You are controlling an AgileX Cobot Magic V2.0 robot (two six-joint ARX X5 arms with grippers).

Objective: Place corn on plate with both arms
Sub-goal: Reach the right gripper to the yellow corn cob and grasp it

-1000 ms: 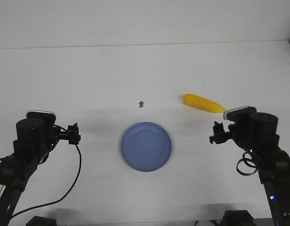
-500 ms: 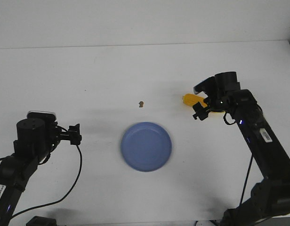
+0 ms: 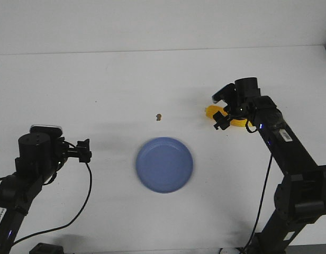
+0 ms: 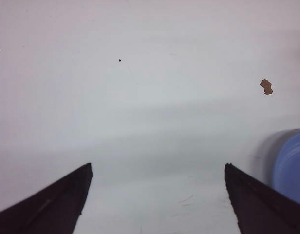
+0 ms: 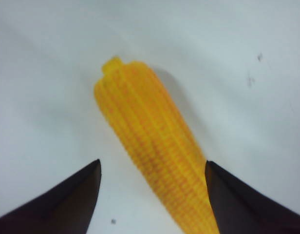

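Note:
The yellow corn (image 3: 211, 111) lies on the white table at the right, mostly hidden under my right gripper (image 3: 225, 115). In the right wrist view the corn (image 5: 150, 146) lies between the open fingers (image 5: 67, 204), slanting toward the right finger. My right gripper (image 5: 152, 168) is open above it. The blue plate (image 3: 164, 164) sits at the table's centre front, empty. My left gripper (image 3: 84, 150) is open and empty, left of the plate; the plate's edge (image 4: 292, 168) shows in the left wrist view, where the left gripper (image 4: 157, 170) hovers over bare table.
A tiny brown speck (image 3: 159, 116) lies on the table behind the plate, also in the left wrist view (image 4: 266, 87). The table's back edge (image 3: 163, 51) meets a pale wall.
My right arm has reached from the front right out over the corn and lowered its open gripper to just above it. The left arm and the plate have not moved.

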